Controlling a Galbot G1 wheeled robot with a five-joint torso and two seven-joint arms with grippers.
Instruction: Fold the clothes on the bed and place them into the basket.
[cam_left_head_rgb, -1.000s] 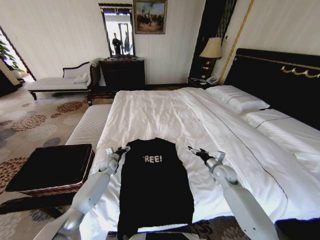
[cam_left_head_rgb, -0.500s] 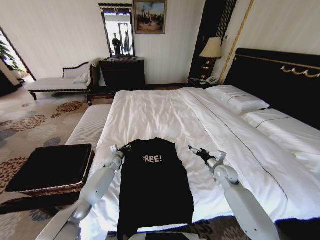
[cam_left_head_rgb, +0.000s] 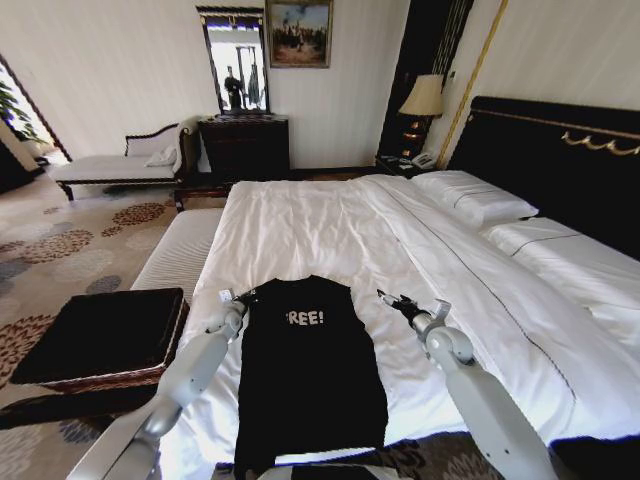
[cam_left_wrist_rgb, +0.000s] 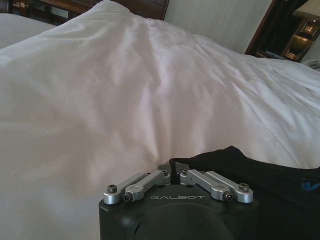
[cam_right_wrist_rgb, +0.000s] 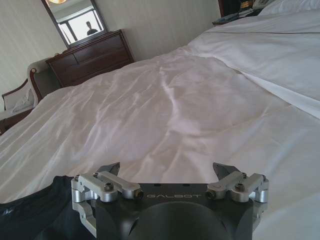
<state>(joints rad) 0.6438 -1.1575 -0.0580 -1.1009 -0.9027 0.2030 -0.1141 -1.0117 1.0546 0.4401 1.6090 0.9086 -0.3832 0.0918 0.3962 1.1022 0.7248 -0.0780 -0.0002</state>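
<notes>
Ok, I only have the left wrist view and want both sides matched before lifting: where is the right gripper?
Observer: The right gripper is open, low over the sheet just right of the T-shirt at its collar end, apart from the cloth.
Operator: Is the T-shirt lying flat?
Observer: Yes, flat on the bed, lettering up, hem toward the robot.
Operator: And the basket?
Observer: The basket stands on the floor to the left of the bed, near its foot corner.
</notes>
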